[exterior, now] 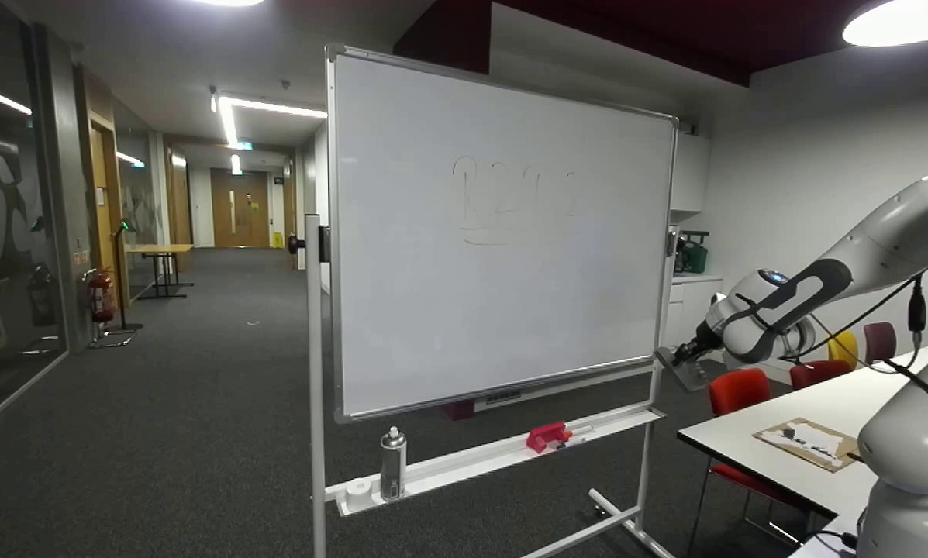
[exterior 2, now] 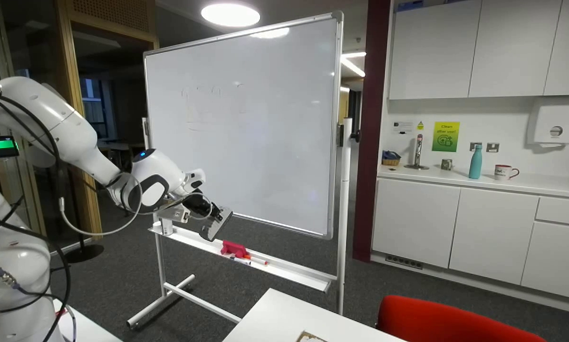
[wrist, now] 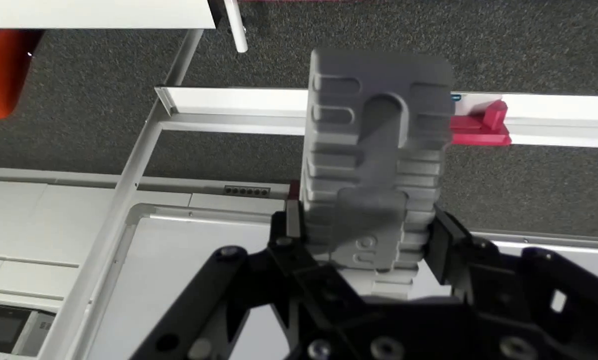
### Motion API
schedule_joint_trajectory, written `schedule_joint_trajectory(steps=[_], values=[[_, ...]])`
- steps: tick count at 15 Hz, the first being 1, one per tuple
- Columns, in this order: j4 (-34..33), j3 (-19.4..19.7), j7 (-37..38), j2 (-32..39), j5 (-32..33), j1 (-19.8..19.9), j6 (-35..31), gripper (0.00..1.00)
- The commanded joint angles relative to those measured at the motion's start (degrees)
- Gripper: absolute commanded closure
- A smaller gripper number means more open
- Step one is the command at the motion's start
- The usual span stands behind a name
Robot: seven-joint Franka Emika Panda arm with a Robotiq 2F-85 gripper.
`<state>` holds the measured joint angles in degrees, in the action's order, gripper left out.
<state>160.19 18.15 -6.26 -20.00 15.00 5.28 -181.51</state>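
Wrist view shows a grey, blocky eraser (wrist: 378, 155) — ribbed, grooved; the tool (wrist: 367, 230) clamps its sides.

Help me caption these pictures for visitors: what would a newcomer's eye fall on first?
Probably the whiteboard in the middle of both exterior views, with faint, broken strokes on its upper part. Next, the grey ribbed block clamped between the fingers, near the middle of the wrist view. On the tray below the whiteboard, a pinkish-red object stands out.
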Motion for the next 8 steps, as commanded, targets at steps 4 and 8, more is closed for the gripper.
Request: schedule_joint_trajectory(steps=[4, 8], values=[[-2.3, -4.8, -2.9, -2.9, -0.8, -3.1, -6.7, 0.66], [-5.9, -8.3, -2.9, -6.2, -0.9, -3.0, -6.9, 0.66]])
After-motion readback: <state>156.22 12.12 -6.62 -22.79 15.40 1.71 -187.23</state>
